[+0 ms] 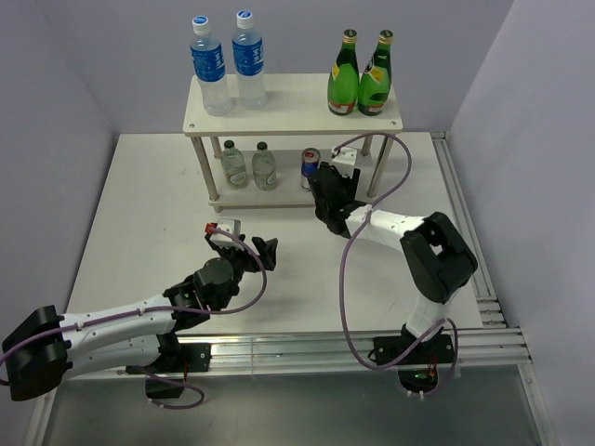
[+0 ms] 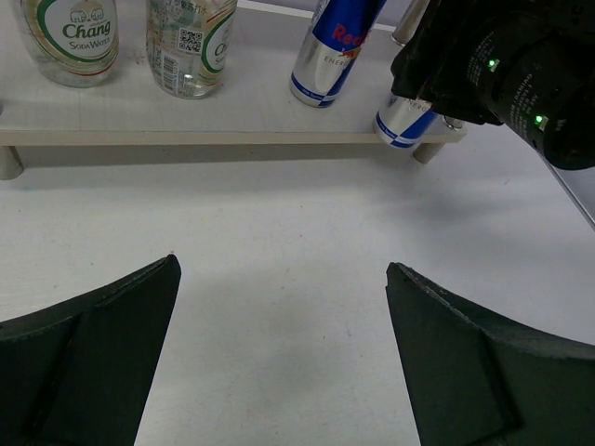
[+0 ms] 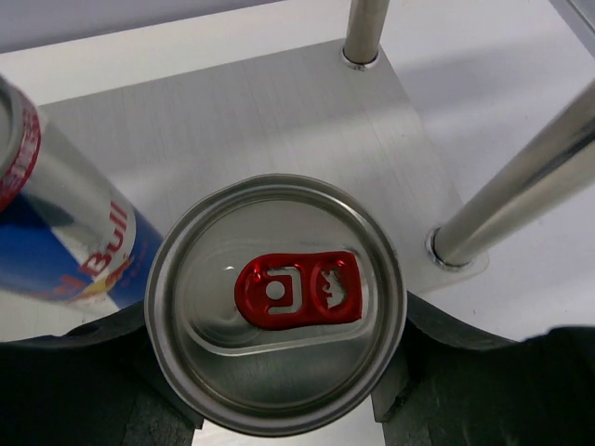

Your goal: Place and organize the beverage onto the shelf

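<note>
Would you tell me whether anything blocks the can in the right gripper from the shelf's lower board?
Nothing visible does. The can in the right gripper is already over the lower board, in the gap between the other Red Bull can and a shelf leg.

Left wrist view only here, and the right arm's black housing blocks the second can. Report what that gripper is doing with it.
Observer: The right gripper has its fingers against both sides of the can, which the right wrist view shows from straight above.
Operator: Give me its spot on the shelf.
Observer: It is over the lower board, beside the leg at a right corner, with the other Red Bull can on its left.
Operator: Now the top tier.
Observer: The upper board holds two water bottles on its left and two green bottles on its right.
</note>
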Robot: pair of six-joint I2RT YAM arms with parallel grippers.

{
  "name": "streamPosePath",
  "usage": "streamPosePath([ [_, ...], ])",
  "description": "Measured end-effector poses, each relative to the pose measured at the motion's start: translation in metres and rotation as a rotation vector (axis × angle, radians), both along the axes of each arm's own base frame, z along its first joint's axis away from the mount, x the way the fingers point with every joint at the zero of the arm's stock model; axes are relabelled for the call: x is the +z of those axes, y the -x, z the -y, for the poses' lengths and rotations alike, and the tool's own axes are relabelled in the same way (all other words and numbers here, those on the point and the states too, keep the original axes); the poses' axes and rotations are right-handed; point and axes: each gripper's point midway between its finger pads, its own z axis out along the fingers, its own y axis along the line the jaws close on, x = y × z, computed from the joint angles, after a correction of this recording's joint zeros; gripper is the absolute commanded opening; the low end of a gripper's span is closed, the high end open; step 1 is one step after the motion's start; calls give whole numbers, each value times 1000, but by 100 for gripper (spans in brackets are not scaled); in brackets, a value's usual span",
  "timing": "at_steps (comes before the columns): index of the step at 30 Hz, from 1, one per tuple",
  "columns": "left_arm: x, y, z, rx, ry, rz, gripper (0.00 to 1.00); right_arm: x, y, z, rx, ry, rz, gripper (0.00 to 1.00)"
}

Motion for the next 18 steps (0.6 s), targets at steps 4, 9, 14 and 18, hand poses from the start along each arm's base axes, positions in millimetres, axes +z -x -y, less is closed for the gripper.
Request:
streamPosePath([
  [4,0,0,0,0,0,0,99,1,-16,0,-5,4,19,0],
  [9,0,0,0,0,-1,0,99,1,-33,-3,-4,-6,36,0],
  [14,-2,0,1,0,-6,-3,99,2,-42,-4,-13,-13,53,0],
  [18,-2,0,1,0,-6,-3,99,2,-44,-2,-20,-18,59,0],
])
